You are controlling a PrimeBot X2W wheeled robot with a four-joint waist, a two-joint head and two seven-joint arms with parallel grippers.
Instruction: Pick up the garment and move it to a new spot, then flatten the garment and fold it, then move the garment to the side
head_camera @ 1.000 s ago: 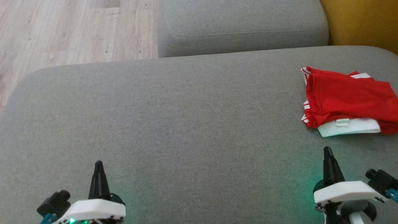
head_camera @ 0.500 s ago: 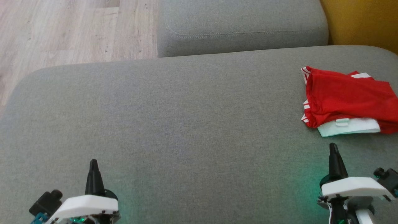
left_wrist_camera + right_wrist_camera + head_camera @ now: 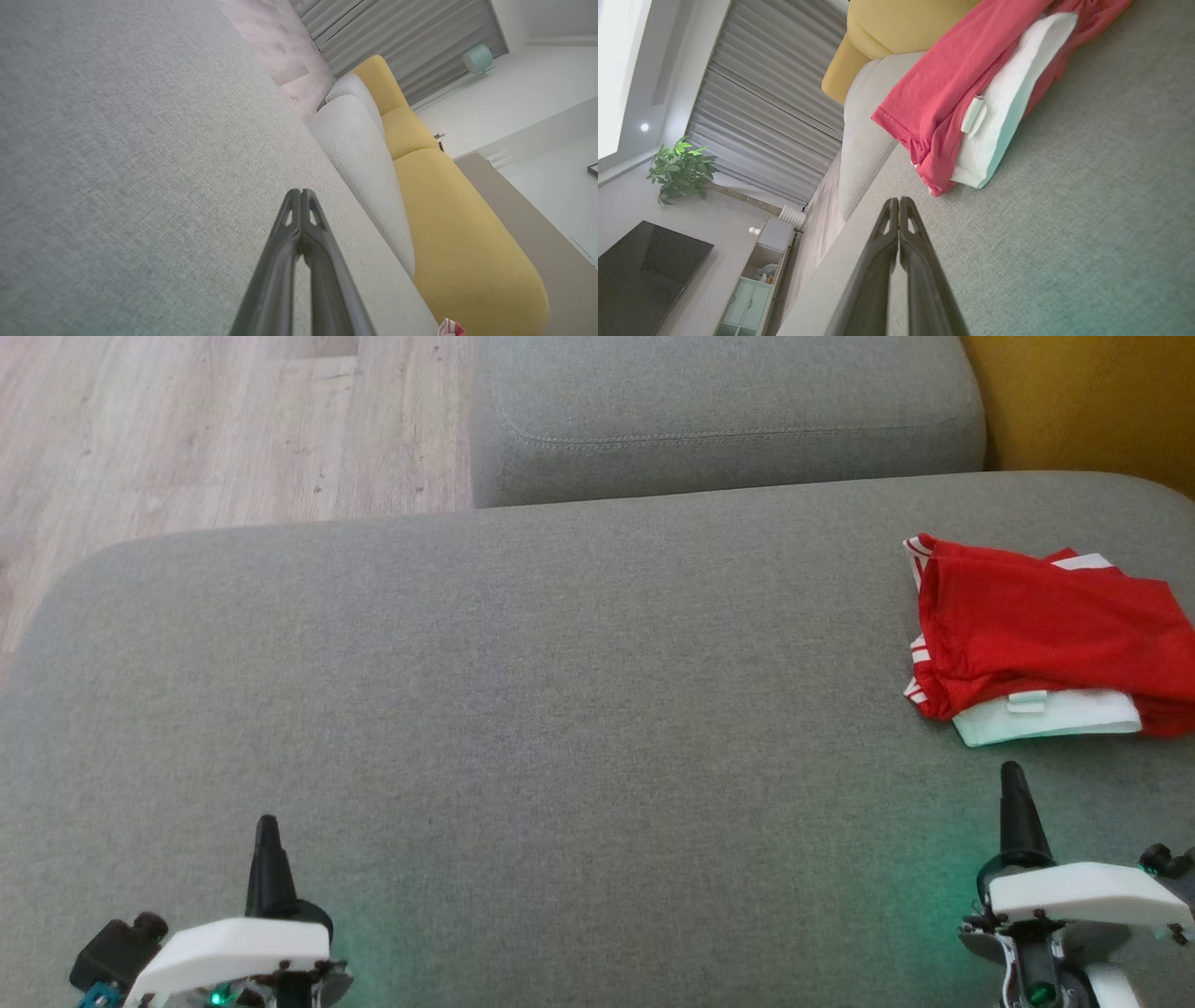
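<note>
Red garment [image 3: 1036, 625], one, on grey sofa [image 3: 560, 709]; left pincer [image 3: 268, 826], right pincer [image 3: 1012, 775] both closed.

My left gripper [image 3: 268, 829] sits at the lower left and my right gripper [image 3: 1012, 777] at the lower right, each showing one dark point with its fingers drawn together, both above the wide grey cushion [image 3: 560, 663]. The folded red garment [image 3: 1036, 625], with white trim and a white band along its near edge, lies at the cushion's right side, just beyond my right gripper and apart from it. Past the cushion are a second grey cushion [image 3: 728, 420], pale wooden floor [image 3: 187, 429] and a yellow cushion [image 3: 1083, 401].
</note>
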